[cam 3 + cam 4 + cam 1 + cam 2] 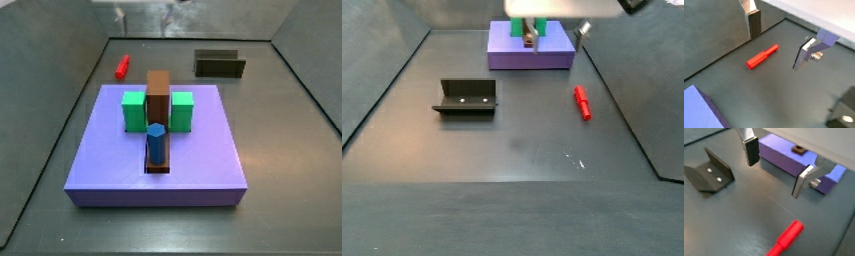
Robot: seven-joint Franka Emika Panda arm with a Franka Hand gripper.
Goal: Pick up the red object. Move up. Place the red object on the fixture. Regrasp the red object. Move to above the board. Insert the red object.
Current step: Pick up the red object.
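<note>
A dark grey floor walled by grey panels holds the whole setup. The red peg [581, 102] lies flat and alone near one wall, apart from both the fixture [466, 97] and the purple board [160, 150], leaving it free to be taken from above. In both wrist views the claw [777, 42] hangs over the floor with jaws wide and nothing between them, the peg lying off to one side. By all appearances the pickup has not begun; the claw must first centre over the peg.
</note>
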